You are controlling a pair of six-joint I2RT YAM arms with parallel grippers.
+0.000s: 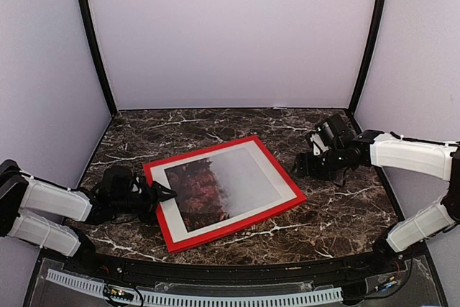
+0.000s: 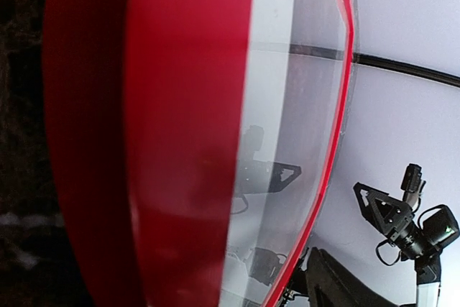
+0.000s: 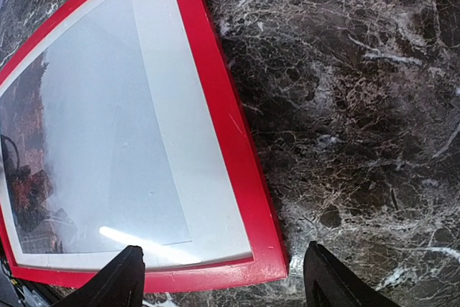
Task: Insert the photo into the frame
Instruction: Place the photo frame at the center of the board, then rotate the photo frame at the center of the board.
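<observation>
Photo lies inside frame; right hand gapes empty, left hand at its edge, grip unclear.

I see the frame lying on the worktop, slightly left of centre, front face up. It is rotated so that its sides are at a slight angle to the worktop edges. The thin rails are red. The photo sits inside the frame, parallel to the rails and inset from them. Its left part shows dark red-orange trees; the remainder fades to grey-white fog.
</observation>
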